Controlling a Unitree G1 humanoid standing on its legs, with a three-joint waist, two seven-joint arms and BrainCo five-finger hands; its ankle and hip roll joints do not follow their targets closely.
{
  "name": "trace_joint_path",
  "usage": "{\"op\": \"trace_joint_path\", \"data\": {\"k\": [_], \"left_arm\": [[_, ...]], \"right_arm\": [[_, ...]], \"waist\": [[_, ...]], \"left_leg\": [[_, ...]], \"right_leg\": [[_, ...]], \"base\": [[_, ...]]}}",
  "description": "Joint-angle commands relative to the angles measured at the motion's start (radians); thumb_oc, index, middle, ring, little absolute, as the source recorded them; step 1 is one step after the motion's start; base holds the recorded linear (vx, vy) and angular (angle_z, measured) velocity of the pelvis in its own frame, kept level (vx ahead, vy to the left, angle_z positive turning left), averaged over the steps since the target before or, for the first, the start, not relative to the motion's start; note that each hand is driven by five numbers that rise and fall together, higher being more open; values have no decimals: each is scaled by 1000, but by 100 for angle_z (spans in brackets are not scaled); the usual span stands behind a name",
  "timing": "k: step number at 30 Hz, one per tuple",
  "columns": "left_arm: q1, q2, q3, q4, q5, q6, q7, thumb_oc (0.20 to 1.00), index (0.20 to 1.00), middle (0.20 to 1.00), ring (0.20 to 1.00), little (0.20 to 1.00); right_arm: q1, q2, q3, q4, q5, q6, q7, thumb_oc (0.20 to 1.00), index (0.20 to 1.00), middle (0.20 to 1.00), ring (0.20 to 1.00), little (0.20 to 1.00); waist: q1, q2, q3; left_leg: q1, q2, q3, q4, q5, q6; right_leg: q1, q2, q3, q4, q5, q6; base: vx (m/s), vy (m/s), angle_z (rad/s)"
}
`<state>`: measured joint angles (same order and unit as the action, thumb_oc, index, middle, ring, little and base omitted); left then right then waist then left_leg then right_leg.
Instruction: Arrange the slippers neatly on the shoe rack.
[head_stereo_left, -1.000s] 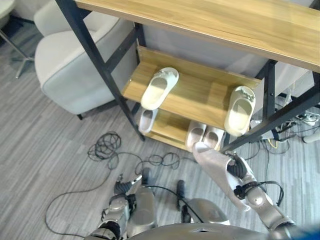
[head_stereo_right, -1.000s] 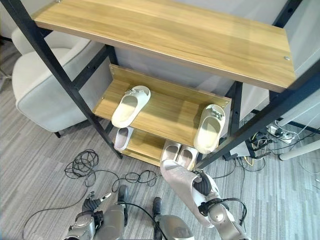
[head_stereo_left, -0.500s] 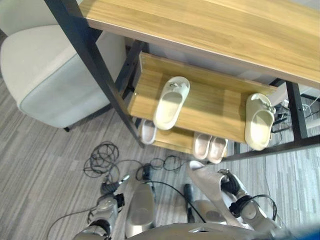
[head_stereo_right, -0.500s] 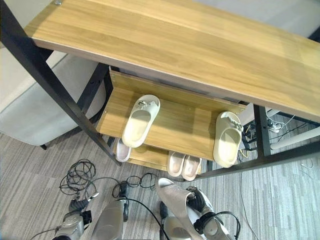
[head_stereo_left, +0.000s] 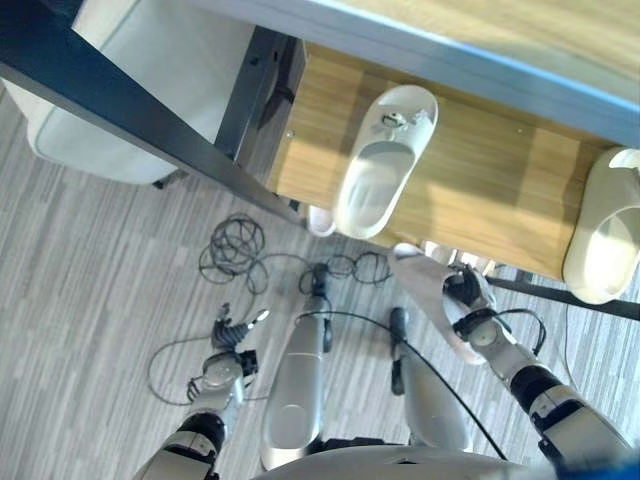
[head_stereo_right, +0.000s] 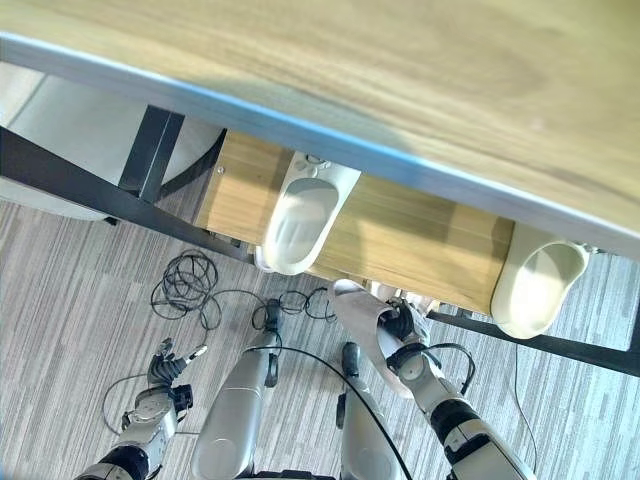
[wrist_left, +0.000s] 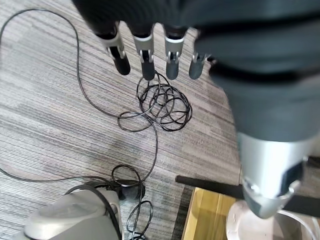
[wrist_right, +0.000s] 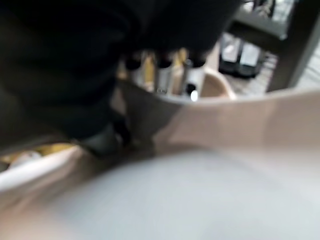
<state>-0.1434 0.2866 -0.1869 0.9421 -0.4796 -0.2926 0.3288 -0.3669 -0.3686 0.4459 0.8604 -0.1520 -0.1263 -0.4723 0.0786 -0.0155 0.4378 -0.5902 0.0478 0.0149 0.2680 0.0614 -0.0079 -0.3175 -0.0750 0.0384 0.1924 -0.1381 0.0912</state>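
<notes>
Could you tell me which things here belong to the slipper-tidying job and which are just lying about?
Part of the job:
- pale pink slipper held in the right hand
- two cream slippers on the wooden shoe rack shelf

Just lying about:
- coiled black cable on the floor
- grey armchair
- idle left hand

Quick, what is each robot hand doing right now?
Left hand: open, fingers straight, holding nothing, low over the floor.
Right hand: shut on a pale slipper, held up near the shoe rack.
</notes>
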Motion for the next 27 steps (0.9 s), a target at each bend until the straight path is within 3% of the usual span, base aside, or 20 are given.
{"op": "trace_joint_path", "data": {"k": [1, 9, 16, 17, 18, 19, 27], "left_arm": [[15, -5, -4, -86, -64, -48, 31, 1000, 1000, 1000, 1000, 1000], [-38, 28, 26, -248, -74, -74, 71, 1000, 1000, 1000, 1000, 1000], [-84, 44, 29, -295, -85, -74, 69, 1000, 1000, 1000, 1000, 1000], [-89, 48, 26, -294, -87, -73, 69, 1000, 1000, 1000, 1000, 1000], [-97, 53, 27, -300, -89, -75, 67, 1000, 1000, 1000, 1000, 1000], [-97, 53, 26, -299, -89, -74, 67, 1000, 1000, 1000, 1000, 1000], [-104, 84, 27, -380, -79, -85, 50, 1000, 1000, 1000, 1000, 1000]], "right_arm": [[21, -59, -34, -83, -37, 7, -56, 200, 200, 200, 200, 200], [-16, -50, -73, -141, -65, 20, -102, 200, 200, 200, 200, 200], [-60, -52, -104, -143, -87, 45, -135, 200, 200, 200, 200, 200], [-69, -54, -109, -138, -84, 48, -139, 200, 200, 200, 200, 200], [-81, -60, -114, -133, -81, 51, -143, 200, 200, 200, 200, 200], [-80, -60, -114, -133, -81, 51, -143, 200, 200, 200, 200, 200], [-188, -107, -128, -73, -88, 88, -161, 200, 200, 200, 200, 200]], "waist": [[10, 41, -27], [5, 47, -18], [-7, 62, -40], [-15, 60, -45], [-13, 72, -43], [-18, 66, -46], [-5, 106, -65]], "left_leg": [[-125, -4, -37, 97, -44, -44], [-248, -7, -45, 213, -108, -15], [-334, -18, -21, 287, -153, 4], [-340, -29, -17, 310, -195, 1], [-355, -24, -13, 291, -156, 6], [-350, -31, -14, 310, -195, 1], [-419, -51, 3, 295, -191, 6]], "right_leg": [[-74, 11, -7, 233, -156, -11], [-237, 3, -1, 372, -175, -2], [-326, -24, 21, 421, -195, 0], [-333, -34, 26, 443, -227, -1], [-359, -30, 26, 441, -199, -2], [-348, -38, 28, 449, -227, -2], [-449, -54, 43, 468, -218, -4]], "base": [[-9, 26, 6], [6, 29, 1], [29, 65, -9], [7, 71, -6], [88, 46, -3], [-7, 79, -2], [15, 39, -1]]}}
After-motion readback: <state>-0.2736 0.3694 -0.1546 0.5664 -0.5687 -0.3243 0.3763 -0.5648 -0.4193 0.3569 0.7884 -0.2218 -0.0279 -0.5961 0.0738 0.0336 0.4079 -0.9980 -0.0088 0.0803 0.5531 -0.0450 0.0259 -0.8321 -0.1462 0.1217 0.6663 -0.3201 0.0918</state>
